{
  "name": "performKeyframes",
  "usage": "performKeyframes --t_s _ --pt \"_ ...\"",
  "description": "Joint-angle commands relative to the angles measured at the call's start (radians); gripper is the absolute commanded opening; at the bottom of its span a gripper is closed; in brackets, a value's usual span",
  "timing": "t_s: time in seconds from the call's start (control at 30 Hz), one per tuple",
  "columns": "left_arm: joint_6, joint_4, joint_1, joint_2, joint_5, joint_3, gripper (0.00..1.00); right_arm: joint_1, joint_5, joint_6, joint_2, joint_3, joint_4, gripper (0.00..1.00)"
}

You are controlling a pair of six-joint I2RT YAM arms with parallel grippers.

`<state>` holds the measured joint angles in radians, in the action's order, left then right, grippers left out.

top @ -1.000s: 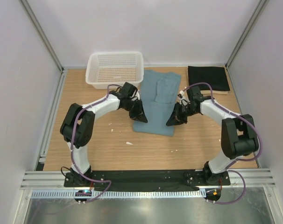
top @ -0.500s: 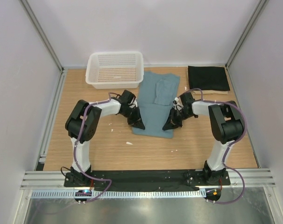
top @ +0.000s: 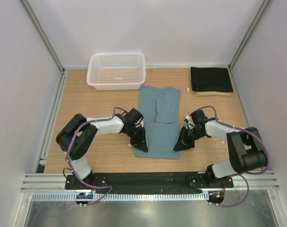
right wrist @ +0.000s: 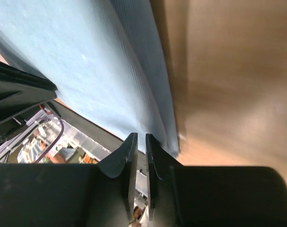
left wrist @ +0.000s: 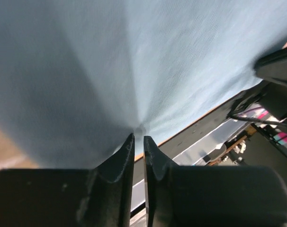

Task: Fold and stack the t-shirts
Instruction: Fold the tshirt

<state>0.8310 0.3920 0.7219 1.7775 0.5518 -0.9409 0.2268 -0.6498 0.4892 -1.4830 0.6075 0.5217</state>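
The teal-blue t-shirt (top: 158, 118) lies lengthwise in the middle of the table, folded into a long strip with a sleeve flap on top. My left gripper (top: 140, 145) is shut on its near left corner; in the left wrist view the cloth (left wrist: 134, 61) puckers into the closed tips (left wrist: 139, 137). My right gripper (top: 179, 145) is shut on the near right corner, with the hem (right wrist: 134, 85) at its tips (right wrist: 140, 139). The folded black t-shirt (top: 210, 79) lies at the back right on the cream-beige one (top: 214, 93), of which only a near edge shows.
A white mesh basket (top: 117, 70) stands at the back left, just beyond the teal shirt's far end. The black base rail (top: 148, 179) runs along the near edge, close to the shirt's near hem. Walls close in both sides.
Both grippers have moved toward the near edge, dragging the teal shirt with them. Its far end has come away from the basket and it now lies stretched out longer.
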Motion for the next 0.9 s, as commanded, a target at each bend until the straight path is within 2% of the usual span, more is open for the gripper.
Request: performKeyframes --t_s 0.0,0.07,0.1,0.17,0.2,0.27,0.4,0.47,0.6,0.87 --pt "-0.006 0.088 -0.004 -0.087 -0.075 0.019 0.15 -0.003 0.061 0.074 0.139 -0.023 0.063 0.19" --pt "-0.015 0.148 -0.004 -0.128 -0.118 -0.002 0.22 -0.003 0.120 0.075 0.208 0.000 0.136 0.21" --pt "-0.023 0.168 -0.003 -0.142 -0.128 -0.013 0.25 -0.003 0.146 0.077 0.228 0.008 0.167 0.26" --pt "-0.018 0.209 -0.003 -0.185 -0.139 -0.045 0.34 -0.004 0.214 0.091 0.275 0.018 0.236 0.29" --pt "-0.013 0.223 -0.004 -0.199 -0.141 -0.053 0.37 -0.003 0.220 0.098 0.288 0.011 0.250 0.36" --pt "0.014 0.242 -0.003 -0.245 -0.147 -0.055 0.44 -0.003 0.198 0.121 0.317 -0.032 0.262 0.46" --pt "0.074 0.265 -0.004 -0.305 -0.164 0.000 0.50 -0.001 0.151 0.140 0.372 -0.127 0.235 0.54" --pt "0.108 0.258 -0.003 -0.334 -0.182 0.046 0.58 -0.001 0.147 0.158 0.406 -0.169 0.197 0.56" --pt "0.177 0.217 -0.007 -0.395 -0.205 0.126 0.64 -0.001 0.118 0.242 0.438 -0.250 0.089 0.57" --pt "0.263 0.168 -0.022 -0.480 -0.214 0.226 0.65 -0.003 0.133 0.258 0.428 -0.305 0.003 0.49"
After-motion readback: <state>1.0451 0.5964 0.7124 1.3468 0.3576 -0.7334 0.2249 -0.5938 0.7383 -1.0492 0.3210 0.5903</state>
